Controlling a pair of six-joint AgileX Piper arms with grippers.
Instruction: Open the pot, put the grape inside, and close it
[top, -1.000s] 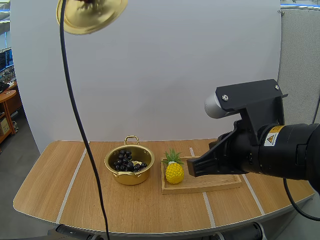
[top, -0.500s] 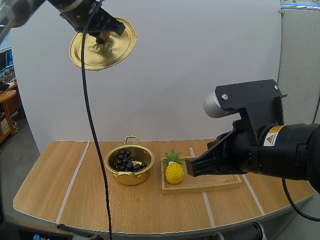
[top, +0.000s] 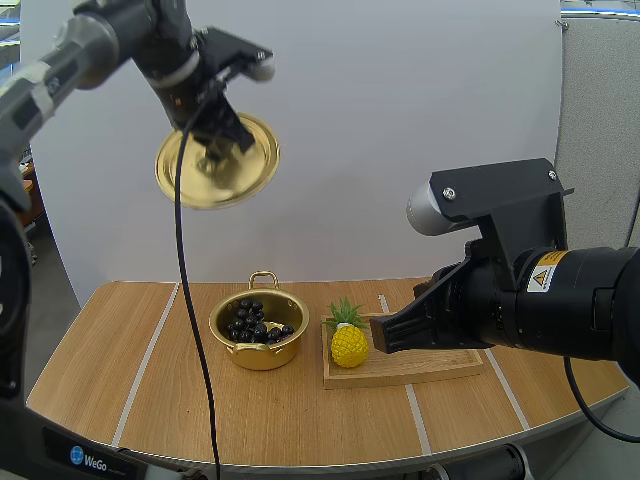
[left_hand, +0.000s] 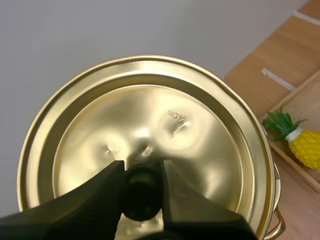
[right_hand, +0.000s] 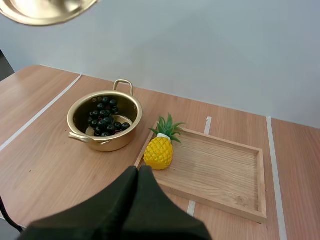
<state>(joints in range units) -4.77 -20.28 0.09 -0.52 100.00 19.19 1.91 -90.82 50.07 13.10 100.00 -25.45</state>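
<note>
High view: the left gripper (top: 213, 153) pinches the black knob (left_hand: 142, 192) of the round, gold-coloured metal lid (top: 238, 178). The lid hangs tilted, well above the wooden table (top: 100, 370). The bunch of dark grapes (top: 256, 322) lies inside the open gold-coloured two-handled pot (top: 262, 356), so closing appears to be the step left. The height probably keeps the pot's mouth clear. The left arm reaches up from the left and its wrist bends down toward the pot. The right gripper (right_hand: 138, 172), fingers pressed together on nothing, is held raised, well above and short of the shallow wooden tray (top: 430, 362). A yellow toy pineapple (top: 349, 346) stands at the tray's left end.
</note>
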